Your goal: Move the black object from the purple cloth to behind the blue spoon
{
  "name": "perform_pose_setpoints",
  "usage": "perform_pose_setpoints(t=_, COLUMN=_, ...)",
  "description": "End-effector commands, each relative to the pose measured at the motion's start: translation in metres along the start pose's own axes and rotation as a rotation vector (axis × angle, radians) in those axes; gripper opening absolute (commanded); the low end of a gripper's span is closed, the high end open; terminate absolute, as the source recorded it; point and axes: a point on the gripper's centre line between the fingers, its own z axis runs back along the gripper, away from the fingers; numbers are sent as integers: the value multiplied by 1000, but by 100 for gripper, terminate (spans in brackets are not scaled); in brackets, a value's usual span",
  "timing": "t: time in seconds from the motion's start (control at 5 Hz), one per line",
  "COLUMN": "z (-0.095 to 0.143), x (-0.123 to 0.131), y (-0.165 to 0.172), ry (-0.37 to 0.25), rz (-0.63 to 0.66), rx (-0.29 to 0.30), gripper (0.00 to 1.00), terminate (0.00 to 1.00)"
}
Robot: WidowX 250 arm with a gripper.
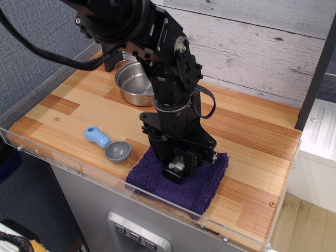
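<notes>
Black bottle (177, 169) sits on the purple towel (205, 184), claw (178, 167) clamped around it. Grasp step looks done. Next: lift clear, carry left, set down behind the blue spoon (107, 144), short of the pot (131, 84).

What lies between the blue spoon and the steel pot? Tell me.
Only bare wooden tabletop lies between the blue spoon and the steel pot in this single view.

You see the black object (177, 169), small with a pale label, lying on the purple cloth (202, 185) at the front edge | blue spoon (107, 144) lies left of the cloth, grey bowl nearest it.
</notes>
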Motion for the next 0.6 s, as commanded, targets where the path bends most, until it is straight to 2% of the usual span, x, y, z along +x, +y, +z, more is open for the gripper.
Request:
perform_pose_setpoints(t=0.0, z=9, x=-1, y=3, ry=-40, rz=-6, rx=1, gripper=0, terminate=0)
perform_pose_setpoints(t=0.2, z=13, x=0, y=3, ry=-50, rz=-21, rx=-27, gripper=0, terminate=0)
perform_pose_setpoints(t=0.4, z=32, x=6, y=0, ry=-74, rz=-84, rx=-23, gripper=0, terminate=0)
